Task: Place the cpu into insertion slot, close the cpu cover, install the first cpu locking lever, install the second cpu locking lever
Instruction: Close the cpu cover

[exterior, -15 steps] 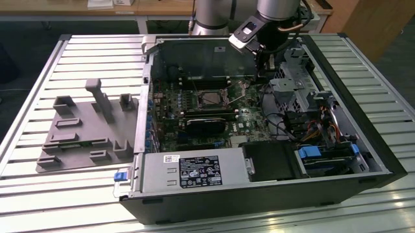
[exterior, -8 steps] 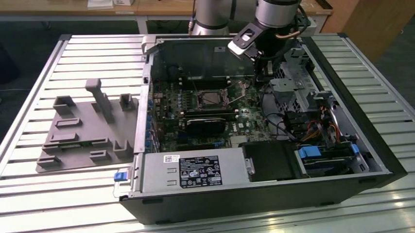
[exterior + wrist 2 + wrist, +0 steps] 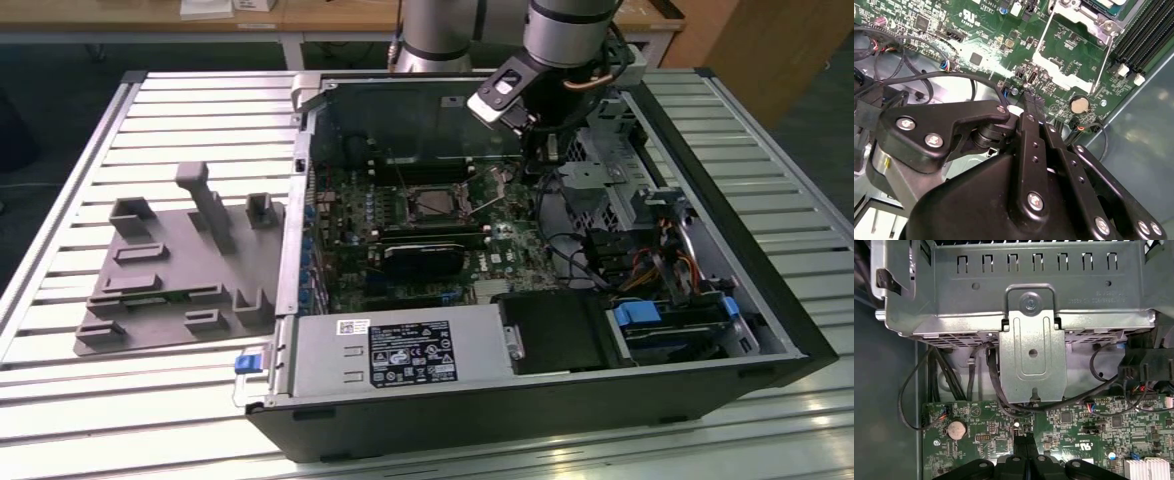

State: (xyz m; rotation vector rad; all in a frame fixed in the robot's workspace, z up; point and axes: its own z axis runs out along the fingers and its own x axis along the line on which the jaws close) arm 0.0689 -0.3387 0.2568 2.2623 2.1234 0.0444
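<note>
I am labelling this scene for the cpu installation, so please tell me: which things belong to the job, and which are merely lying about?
Job: cpu socket, locking lever, gripper.

Lying about: grey fixture tray, power supply, graphics card, coin battery.

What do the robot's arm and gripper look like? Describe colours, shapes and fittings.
The silver-grey cylindrical arm carries an orange cable and a black-and-white camera block. The matte black gripper has flat bar linkages pinned with silver screws.

Robotics lab, slatted metal bench (image 3: 200,110), opened computer case (image 3: 534,425)
</note>
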